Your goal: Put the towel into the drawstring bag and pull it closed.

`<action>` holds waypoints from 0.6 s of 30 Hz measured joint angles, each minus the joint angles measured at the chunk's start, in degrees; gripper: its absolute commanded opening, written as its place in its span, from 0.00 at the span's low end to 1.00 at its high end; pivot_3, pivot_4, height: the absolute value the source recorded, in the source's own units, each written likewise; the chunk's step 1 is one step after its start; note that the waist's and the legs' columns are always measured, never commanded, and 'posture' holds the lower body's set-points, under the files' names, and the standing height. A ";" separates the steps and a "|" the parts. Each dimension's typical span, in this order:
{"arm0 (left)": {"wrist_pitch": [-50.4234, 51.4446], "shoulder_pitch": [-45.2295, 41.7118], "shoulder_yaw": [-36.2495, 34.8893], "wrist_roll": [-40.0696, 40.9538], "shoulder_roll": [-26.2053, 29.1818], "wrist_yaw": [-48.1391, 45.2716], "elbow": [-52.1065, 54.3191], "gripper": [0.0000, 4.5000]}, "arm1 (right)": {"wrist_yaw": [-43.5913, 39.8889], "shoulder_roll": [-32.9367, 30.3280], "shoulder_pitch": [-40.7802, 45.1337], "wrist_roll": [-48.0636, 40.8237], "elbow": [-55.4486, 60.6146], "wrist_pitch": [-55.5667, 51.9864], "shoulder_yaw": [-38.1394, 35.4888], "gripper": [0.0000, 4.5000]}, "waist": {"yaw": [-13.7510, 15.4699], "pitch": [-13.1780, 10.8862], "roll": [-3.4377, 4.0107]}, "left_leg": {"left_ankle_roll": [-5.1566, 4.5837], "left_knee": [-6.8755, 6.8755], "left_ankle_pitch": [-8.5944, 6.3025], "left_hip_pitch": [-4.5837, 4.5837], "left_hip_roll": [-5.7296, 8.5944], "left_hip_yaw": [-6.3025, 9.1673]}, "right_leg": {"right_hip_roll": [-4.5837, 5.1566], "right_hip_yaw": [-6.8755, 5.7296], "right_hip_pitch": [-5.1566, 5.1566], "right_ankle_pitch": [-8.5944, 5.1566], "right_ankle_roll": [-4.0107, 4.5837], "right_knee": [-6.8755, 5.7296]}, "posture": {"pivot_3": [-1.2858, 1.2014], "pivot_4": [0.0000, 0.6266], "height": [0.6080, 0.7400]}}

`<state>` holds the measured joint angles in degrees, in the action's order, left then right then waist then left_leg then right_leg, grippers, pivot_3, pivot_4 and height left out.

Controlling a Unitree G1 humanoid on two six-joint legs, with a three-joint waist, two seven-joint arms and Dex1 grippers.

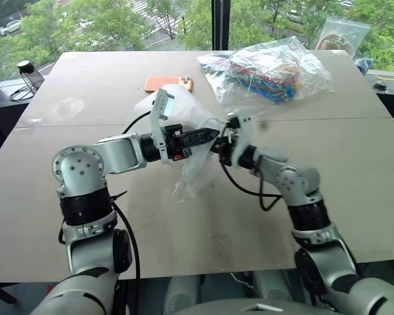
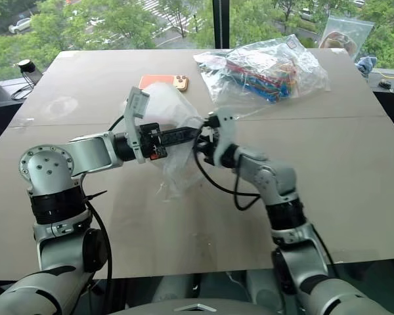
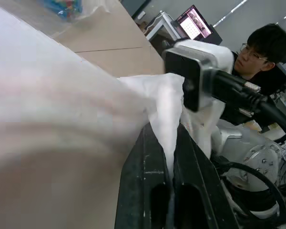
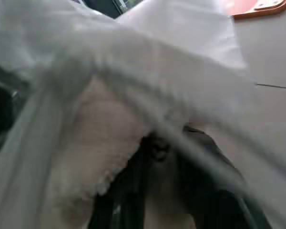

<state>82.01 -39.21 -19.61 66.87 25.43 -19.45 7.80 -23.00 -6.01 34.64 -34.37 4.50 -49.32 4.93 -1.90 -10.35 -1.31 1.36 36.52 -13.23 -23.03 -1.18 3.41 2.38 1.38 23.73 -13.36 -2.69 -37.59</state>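
Note:
The drawstring bag (image 1: 192, 174), thin and translucent white, hangs above the middle of the table between my two hands. My left gripper (image 1: 210, 136) is shut on a fold of the bag's white edge (image 3: 159, 100), which runs down between its black fingers (image 3: 143, 162). My right gripper (image 1: 225, 142) meets it from the right, pressed into the same bunch of film. In the right wrist view the cream ribbed towel (image 4: 97, 148) shows close up behind the bag's film. Whether it is fully inside the bag I cannot tell.
An orange phone (image 1: 169, 83) lies behind the bag. A clear plastic bag of colourful items (image 1: 269, 69) sits at the back right, with another clear bag (image 1: 341, 33) past the table's edge. A person (image 3: 267, 47) sits beyond the table in the left wrist view.

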 measured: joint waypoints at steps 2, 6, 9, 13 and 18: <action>-1.02 0.60 0.10 -0.77 0.39 -0.17 -0.17 0.00 | -1.97 -5.05 -2.28 0.36 4.75 -0.55 0.53 0.50 | -0.17 0.00 0.00 | 0.00 -0.02 0.00 0.02 -0.01 0.01 | -0.01 -0.01 0.01 -0.01 0.01 -0.04 | 0.52 0.24 1.00; -2.78 0.78 1.38 -2.60 1.55 -1.48 -0.90 0.00 | -5.54 -12.52 -5.81 1.66 12.14 -0.63 3.24 0.50 | -0.65 0.00 0.00 | 0.00 -0.04 0.00 0.07 -0.02 -0.02 | -0.05 0.06 0.01 -0.01 0.01 -0.05 | 0.52 0.24 1.00; -4.16 0.77 2.43 -3.76 2.50 -3.30 -1.40 0.00 | -6.62 -14.29 -6.14 2.63 13.65 -0.44 4.03 0.61 | -0.63 0.00 0.00 | 0.00 -0.04 0.00 0.09 -0.02 -0.03 | -0.06 0.07 0.00 -0.01 0.00 -0.07 | 0.52 0.24 1.00; -4.94 0.75 4.48 -4.77 4.05 -5.55 -1.69 0.00 | -5.72 -13.94 -4.93 4.73 14.78 -0.24 5.59 0.90 | -0.57 0.00 0.00 | 0.00 -0.04 0.00 0.09 -0.02 -0.05 | -0.06 0.09 0.00 -0.01 0.00 -0.07 | 0.52 0.24 1.00; -5.02 0.79 5.70 -4.86 3.73 -6.67 -1.50 0.00 | -2.06 -5.63 0.64 13.48 6.62 6.18 12.47 0.90 | -0.61 0.00 -0.01 | 0.00 -0.05 0.00 0.11 -0.07 0.01 | -0.12 0.07 0.01 -0.01 0.02 -0.11 | 0.52 0.24 1.00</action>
<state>76.99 -38.42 -13.92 62.00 29.15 -26.12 6.30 -25.06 -11.64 35.28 -20.89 11.12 -43.14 17.41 -2.51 -10.35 -1.32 1.36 36.47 -13.23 -22.91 -1.25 3.42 2.26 1.45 23.74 -13.38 -2.67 -37.70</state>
